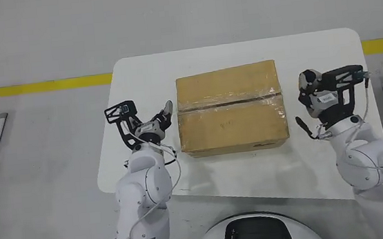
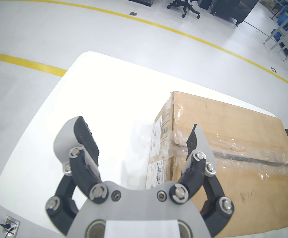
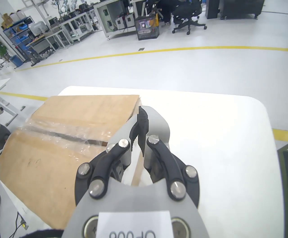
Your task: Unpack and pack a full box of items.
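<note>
Top view: cardboard box [image 1: 231, 109] sealed. Left gripper [image 1: 163, 116] jaws spread beside its end, right gripper [image 3: 141, 112] jaws pressed together. Risk: snagging the clear tape [image 1: 245, 101] could drag the box across the table [image 1: 139, 76].

A white table [image 1: 140, 90] stands on a grey floor [image 1: 31, 38] crossed by a yellow line [image 1: 36, 86], an office chair [image 3: 187, 13] beyond

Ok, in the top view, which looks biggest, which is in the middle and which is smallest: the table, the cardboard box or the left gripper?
Largest to smallest:
1. table
2. cardboard box
3. left gripper
The gaps are plain, with no close calls.
</note>
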Controlling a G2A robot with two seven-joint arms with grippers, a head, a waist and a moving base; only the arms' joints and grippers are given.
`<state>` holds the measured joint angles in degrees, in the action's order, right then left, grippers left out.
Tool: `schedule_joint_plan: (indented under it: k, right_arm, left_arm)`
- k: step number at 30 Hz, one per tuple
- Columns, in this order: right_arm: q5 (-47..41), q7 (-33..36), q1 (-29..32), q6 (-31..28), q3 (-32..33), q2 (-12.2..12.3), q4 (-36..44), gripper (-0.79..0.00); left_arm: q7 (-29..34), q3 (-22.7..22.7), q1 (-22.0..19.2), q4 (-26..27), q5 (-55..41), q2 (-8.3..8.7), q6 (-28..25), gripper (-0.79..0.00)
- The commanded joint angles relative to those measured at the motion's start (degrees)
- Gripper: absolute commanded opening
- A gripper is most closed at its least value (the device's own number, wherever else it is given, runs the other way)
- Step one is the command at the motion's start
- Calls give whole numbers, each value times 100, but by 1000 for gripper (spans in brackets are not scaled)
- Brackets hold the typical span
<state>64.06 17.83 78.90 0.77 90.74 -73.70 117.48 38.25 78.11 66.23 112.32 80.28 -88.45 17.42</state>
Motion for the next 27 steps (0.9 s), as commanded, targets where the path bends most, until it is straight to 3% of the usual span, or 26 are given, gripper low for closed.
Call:
schedule_joint_plan:
  k: [1, 4, 6, 8, 9, 10, 16, 17, 22, 27]
  right_arm:
    - [-121, -143, 217, -90, 386, 21, 214, -785]
    - [-294, -287, 672, -355, 1025, 58, 639, -757]
    - [-469, -314, 1011, -537, 1419, 72, 856, -662]
    - [-415, -277, 1346, -819, 1766, 94, 1046, -437]
    - [-289, -254, 1496, -935, 1922, 106, 1132, -62]
    - [-195, -304, 1624, -979, 2044, 109, 1220, 0]
    - [-195, -304, 1624, -979, 2044, 109, 1220, 0]
    - [-194, -305, 1623, -978, 2044, 109, 1220, -200]
    - [-195, -304, 1624, -978, 2044, 109, 1220, -34]
    - [-195, -303, 1624, -979, 2044, 109, 1220, -1]
  left_arm:
    - [-47, -44, 16, 25, 38, 3, -47, 0]
    - [-148, -75, 66, 106, 168, 9, -27, 0]
    - [-231, -99, 115, 132, 405, 18, 1, 0]
    - [-298, -129, 184, 143, 614, 25, 30, 0]
    - [-325, -135, 223, 126, 738, 31, 45, 0]
    - [-374, -145, 258, 91, 953, 42, 20, 0]
    - [-820, -180, 468, -80, 1817, 78, 63, 0]
    - [-783, -185, 457, -69, 1744, 75, 66, -1]
    - [-820, -180, 468, -81, 1819, 78, 63, -1]
    - [-819, -180, 468, -80, 1818, 78, 63, -1]
